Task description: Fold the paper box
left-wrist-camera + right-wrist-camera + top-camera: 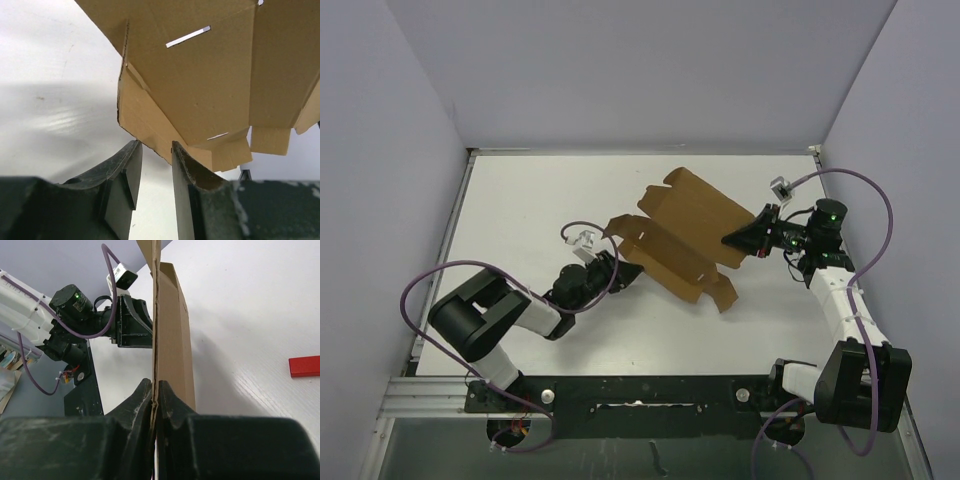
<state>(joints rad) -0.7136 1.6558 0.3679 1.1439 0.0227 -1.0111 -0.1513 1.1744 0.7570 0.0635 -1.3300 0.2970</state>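
Progress: early. The paper box [685, 235] is not yet a carton. It is a creased die-cut sheet with some panels and side flaps tilted up, no walls locked and no tabs seated in slots. Judged left to do: raise the walls, tuck the flaps, close the lid.

Location: over the table [520, 200], right of centre, with its right side lifted and its near-left edge lower.

Appearance: thin brown cardboard with scored fold lines, two narrow slots cut through and tabbed flaps at the edges.

Right tool [155, 390]: closed on the box's right edge, sheet pinched between the fingers.

Left tool [156, 147]: at the lower left edge, jaws narrowly apart, nothing pinched, cardboard just beyond the tips.

Other: red block [305, 366] on the table, apart from the box.
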